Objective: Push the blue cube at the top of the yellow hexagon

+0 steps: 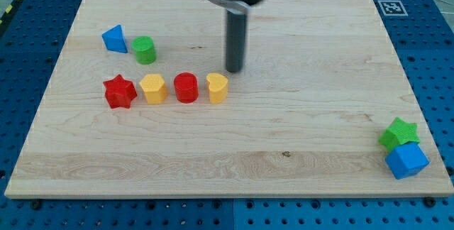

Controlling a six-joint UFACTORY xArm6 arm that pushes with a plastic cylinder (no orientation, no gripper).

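Note:
The blue cube (pixel 407 160) sits at the board's bottom right corner, touching a green star (pixel 399 133) just above it. The yellow hexagon (pixel 153 88) lies in a row at the view's left centre, between a red star (pixel 119 91) and a red cylinder (pixel 186 87). A yellow heart (pixel 217 87) ends the row on the right. My tip (pixel 233 70) stands just above and to the right of the yellow heart, far from the blue cube.
A blue triangular block (pixel 114 38) and a green cylinder (pixel 145 49) lie at the upper left. The wooden board (pixel 284 116) rests on a blue perforated table. A fiducial marker (pixel 390 7) sits at the top right corner.

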